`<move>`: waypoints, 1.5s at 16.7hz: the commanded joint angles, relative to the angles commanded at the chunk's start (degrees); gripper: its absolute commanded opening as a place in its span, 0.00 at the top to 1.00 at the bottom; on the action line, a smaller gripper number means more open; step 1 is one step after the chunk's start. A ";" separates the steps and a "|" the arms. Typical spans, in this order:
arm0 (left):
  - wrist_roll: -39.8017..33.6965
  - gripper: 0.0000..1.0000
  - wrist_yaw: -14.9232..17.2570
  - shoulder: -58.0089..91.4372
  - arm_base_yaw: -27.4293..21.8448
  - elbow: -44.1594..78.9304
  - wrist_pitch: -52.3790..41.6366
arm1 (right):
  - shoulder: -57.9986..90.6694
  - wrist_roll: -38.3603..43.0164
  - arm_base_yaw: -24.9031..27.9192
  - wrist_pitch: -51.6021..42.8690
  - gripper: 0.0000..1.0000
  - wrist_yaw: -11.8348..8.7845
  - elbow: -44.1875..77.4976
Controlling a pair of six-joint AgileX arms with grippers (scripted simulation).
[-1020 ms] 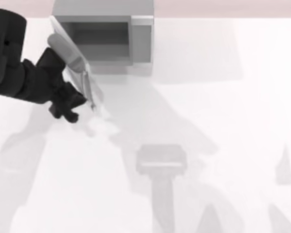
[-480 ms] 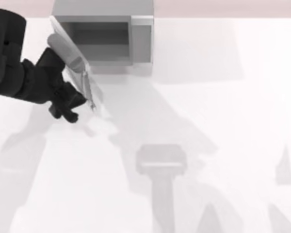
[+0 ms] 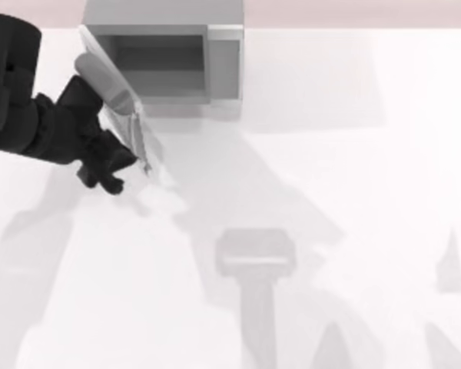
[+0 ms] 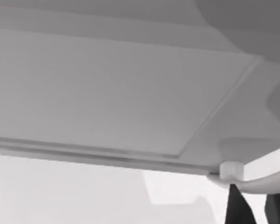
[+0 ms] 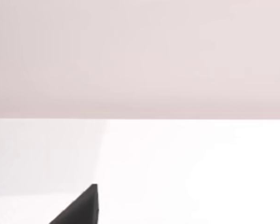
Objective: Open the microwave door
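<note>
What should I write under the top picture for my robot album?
Left gripper at the handle of the microwave door, swung wide open from the microwave.

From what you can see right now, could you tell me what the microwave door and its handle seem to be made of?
The microwave door looks like matte grey metal or plastic around a darker, smooth window pane. Its handle looks like pale, smooth plastic. The rendering leaves both open.

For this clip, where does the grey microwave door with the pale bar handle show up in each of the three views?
Top view: the grey windowed microwave door is swung wide open at the upper left, running from the boxy grey microwave toward the black left gripper.
Left wrist view: the door fills most of the picture, seen close.
Right wrist view: not in it.
Shared landmark: the pale bar handle on the door's free edge.
</note>
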 joint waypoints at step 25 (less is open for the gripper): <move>4.74 1.00 2.39 0.48 1.84 0.89 -2.74 | 0.00 0.00 0.00 0.00 0.00 0.00 0.00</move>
